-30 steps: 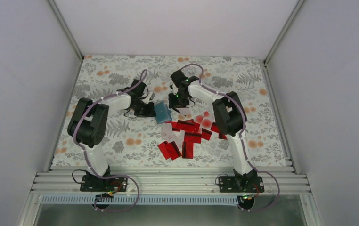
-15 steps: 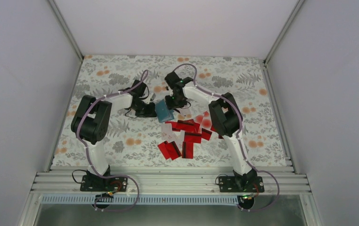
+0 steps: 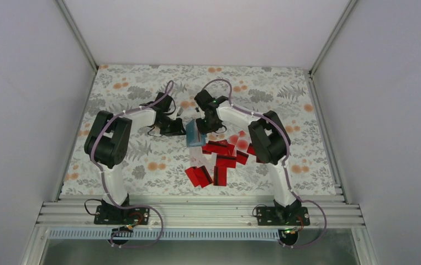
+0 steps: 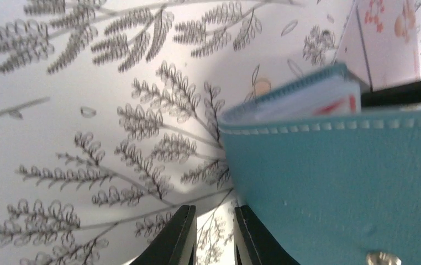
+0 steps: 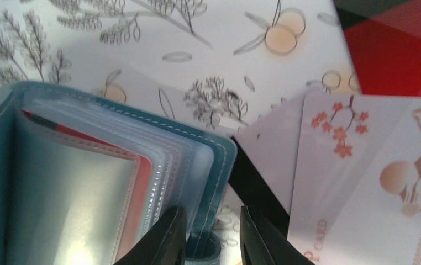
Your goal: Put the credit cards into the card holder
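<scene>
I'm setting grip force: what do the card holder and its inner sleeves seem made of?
The card holder: probably leather or faux leather, matte teal, pale stitching along the edge. Its inner sleeves: clear glossy plastic, see-through with bright sheen.

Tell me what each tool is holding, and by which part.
Right tool: nothing yet; it is closing on the card holder, at the free edge of its open teal cover. Left tool: nothing; the card holder sits beside it, not in its gap.

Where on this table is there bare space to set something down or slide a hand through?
Bare cloth: the strip at the far edge, the left side beyond the left arm, the right edge beyond the right arm. Crowded: the middle, where the card holder and red credit cards cluster.
</scene>
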You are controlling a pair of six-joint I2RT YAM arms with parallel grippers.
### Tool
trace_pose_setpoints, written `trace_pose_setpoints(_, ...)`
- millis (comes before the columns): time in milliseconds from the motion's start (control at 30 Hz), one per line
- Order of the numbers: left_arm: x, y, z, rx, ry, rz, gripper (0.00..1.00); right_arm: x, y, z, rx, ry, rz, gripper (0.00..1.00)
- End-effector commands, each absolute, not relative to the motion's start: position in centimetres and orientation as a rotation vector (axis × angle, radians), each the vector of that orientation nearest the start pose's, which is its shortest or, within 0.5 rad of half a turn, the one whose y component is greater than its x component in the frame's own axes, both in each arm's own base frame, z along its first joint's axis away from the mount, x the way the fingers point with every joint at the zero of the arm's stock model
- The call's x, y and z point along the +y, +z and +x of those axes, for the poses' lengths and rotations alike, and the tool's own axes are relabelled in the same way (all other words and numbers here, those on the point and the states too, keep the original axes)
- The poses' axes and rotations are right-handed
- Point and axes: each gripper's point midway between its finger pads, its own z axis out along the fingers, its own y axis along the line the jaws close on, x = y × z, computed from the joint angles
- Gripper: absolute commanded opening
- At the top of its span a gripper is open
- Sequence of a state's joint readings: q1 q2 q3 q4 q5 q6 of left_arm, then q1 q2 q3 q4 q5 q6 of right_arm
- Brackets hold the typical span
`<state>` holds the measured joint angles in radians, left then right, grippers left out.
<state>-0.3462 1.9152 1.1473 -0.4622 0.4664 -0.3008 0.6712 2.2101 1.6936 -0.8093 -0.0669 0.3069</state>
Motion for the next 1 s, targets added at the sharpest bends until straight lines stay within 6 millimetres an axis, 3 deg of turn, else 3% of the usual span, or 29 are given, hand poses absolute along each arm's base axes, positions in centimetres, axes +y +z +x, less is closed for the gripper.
trace_pose_setpoints(0, -21.6, 1.8, 37.3, 2.837, -0.788, 0.152, 0.20, 28.2, -1.8, 31.8, 3.041, 0.137, -0.704, 0.24)
trace_pose_setpoints(200, -22.0, 2.0, 38.7, 2.845, -0.765, 0.107, 0.20, 28.9, -1.4, 30.9, 3.025, 0.249, -0.740, 0.05)
trace_pose_setpoints(333, -22.7, 3.0, 38.2, 2.851, -0.763, 0.123, 0.20, 29.2, -1.6, 29.8, 3.034, 0.336, -0.748, 0.05)
trace_pose_setpoints(433, -23.0, 5.3, 38.0, 2.828, -0.690, 0.169, 0.21, 29.2, -1.9, 29.3, 3.044, 0.363, -0.736, 0.05)
trace_pose_setpoints(533, -24.4, 7.4, 37.0, 2.775, -0.809, 0.230, 0.26, 29.2, -2.2, 29.2, 3.050, 0.375, -0.724, 0.04)
trace_pose_setpoints(700, -26.2, 5.7, 35.7, 2.790, -0.988, 0.298, 0.27, 29.6, -2.5, 29.4, 3.047, 0.408, -0.705, 0.05)
trace_pose_setpoints(833, -26.5, 5.4, 35.1, 2.800, -1.023, 0.313, 0.27, 29.7, -2.7, 29.7, 3.045, 0.418, -0.690, 0.05)
trace_pose_setpoints(967, -26.2, 4.0, 34.0, 2.836, -1.035, 0.302, 0.27, 29.8, -3.2, 29.7, 3.051, 0.427, -0.682, 0.04)
